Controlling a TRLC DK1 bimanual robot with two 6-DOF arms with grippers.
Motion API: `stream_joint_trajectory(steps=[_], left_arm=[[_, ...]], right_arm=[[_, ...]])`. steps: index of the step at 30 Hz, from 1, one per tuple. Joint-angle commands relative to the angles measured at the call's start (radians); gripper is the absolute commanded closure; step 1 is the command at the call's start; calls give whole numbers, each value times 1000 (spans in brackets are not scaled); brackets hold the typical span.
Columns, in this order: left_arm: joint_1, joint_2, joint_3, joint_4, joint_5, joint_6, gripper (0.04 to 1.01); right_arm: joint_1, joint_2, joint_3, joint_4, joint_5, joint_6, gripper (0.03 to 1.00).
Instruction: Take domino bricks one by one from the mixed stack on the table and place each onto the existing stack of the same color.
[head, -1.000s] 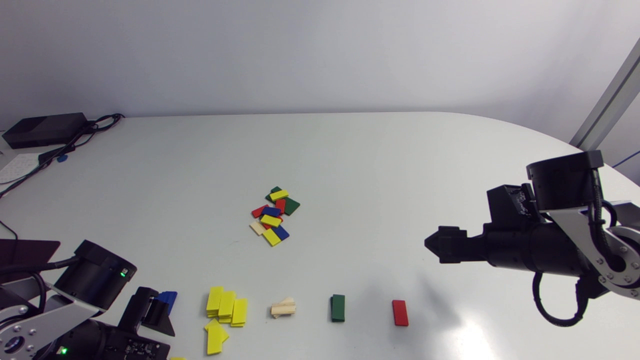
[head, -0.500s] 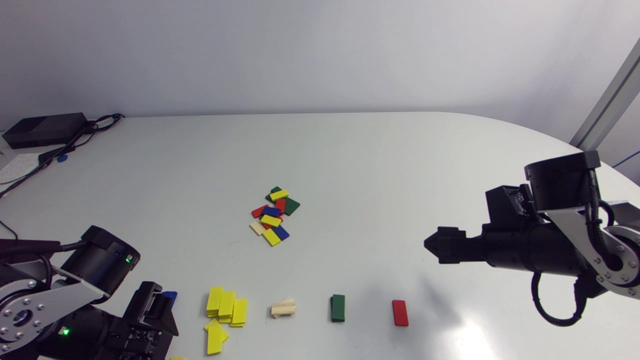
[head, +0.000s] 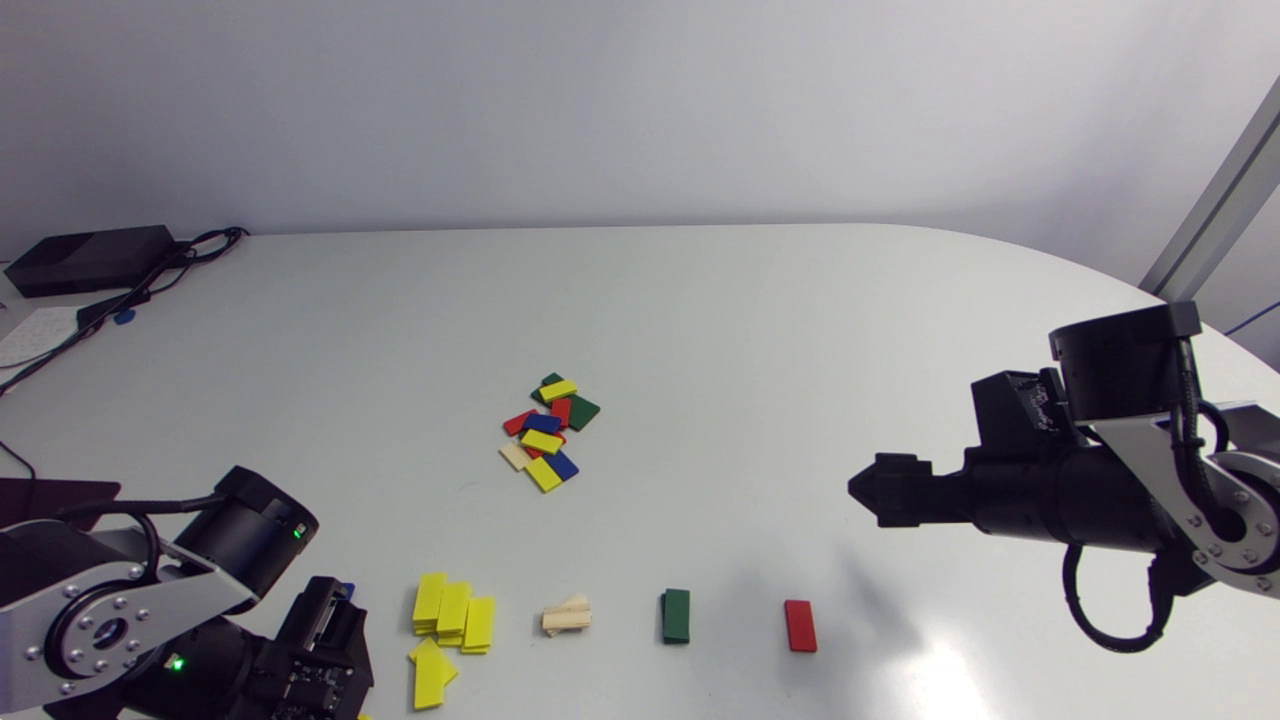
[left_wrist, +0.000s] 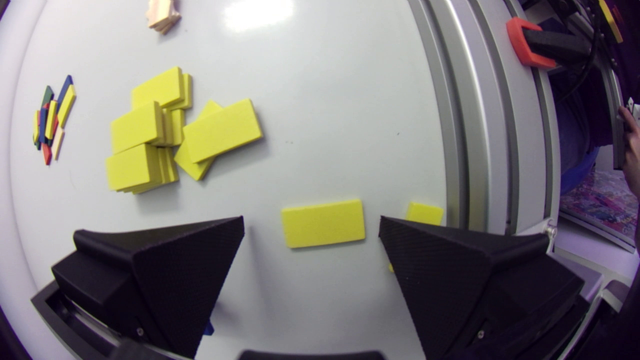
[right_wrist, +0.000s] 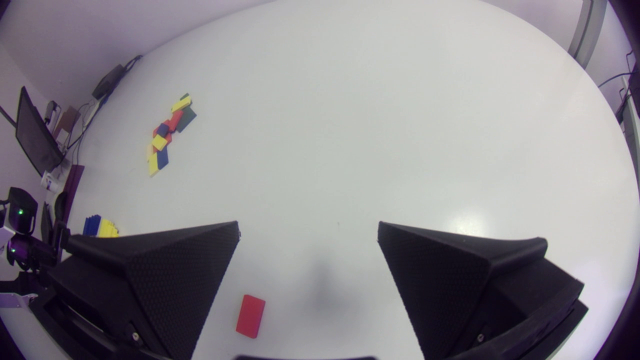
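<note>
The mixed pile (head: 545, 432) of yellow, blue, red, green and beige bricks lies mid-table. Along the front stand yellow stacks (head: 452, 610), a beige stack (head: 567, 615), a green brick (head: 676, 616) and a red brick (head: 800, 625). My left gripper (left_wrist: 311, 222) is open at the front left. A loose yellow brick (left_wrist: 323, 223) lies flat in the gap between its fingers, touching neither. A second loose yellow brick (left_wrist: 424, 214) is partly hidden by one finger. My right gripper (right_wrist: 308, 227) is open and empty above the table, with the red brick (right_wrist: 251, 315) below it.
Two fallen yellow bricks (head: 430, 672) lie beside the yellow stacks (left_wrist: 145, 130). The blue stack (right_wrist: 91, 226) is almost hidden behind my left arm in the head view. The table's metal front edge (left_wrist: 462, 150) runs close to the left gripper. Cables and a black box (head: 90, 258) sit at the far left.
My left arm has swung right and toward the front edge, and its gripper now covers most of the blue stack. The right arm has not moved.
</note>
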Motion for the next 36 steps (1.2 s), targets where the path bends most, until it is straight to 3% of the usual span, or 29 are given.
stream_joint_trajectory(steps=[1,8,14,17,20,29,32,36], left_arm=[[-18,24,-37,13,13,-22,84],[-18,39,-43,36,19,-30,89],[-12,92,-52,95,19,-37,282],[-8,118,-52,122,19,-39,480],[-8,121,-52,127,19,-42,585],[44,95,-52,112,13,-30,561],[52,87,-49,107,10,-28,362],[44,84,-46,104,10,-39,177]], right_arm=[[0,5,-25,5,5,-4,62],[0,5,-23,5,5,-4,62],[-1,4,-26,5,5,-7,62],[-1,4,-28,5,5,-7,62],[-1,4,-28,5,5,-8,62],[-1,4,-28,5,3,-11,62],[2,4,-29,5,3,-13,62],[2,4,-29,5,3,-13,62]])
